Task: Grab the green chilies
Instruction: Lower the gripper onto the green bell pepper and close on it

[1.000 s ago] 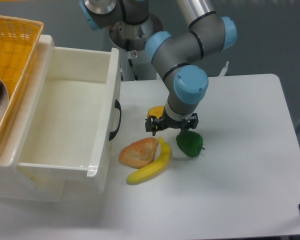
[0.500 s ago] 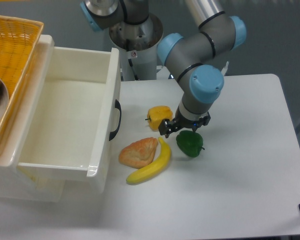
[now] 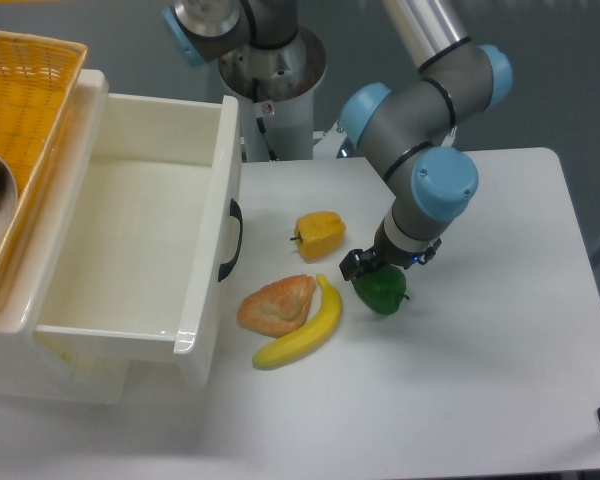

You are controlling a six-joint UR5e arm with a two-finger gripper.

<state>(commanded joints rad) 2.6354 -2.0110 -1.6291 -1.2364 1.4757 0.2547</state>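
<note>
Green chilies (image 3: 382,291) sit under the tool (image 3: 384,266); no legible writing.

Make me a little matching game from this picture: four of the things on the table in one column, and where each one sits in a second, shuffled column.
Things:
1. green chilies
2. yellow pepper
3. banana
4. croissant

Places:
A. lying just left of the banana
B. directly under the gripper
C. alone, farther back than the other food
D. curved along the croissant's right side

Pairs: 1-B, 2-C, 3-D, 4-A
</note>
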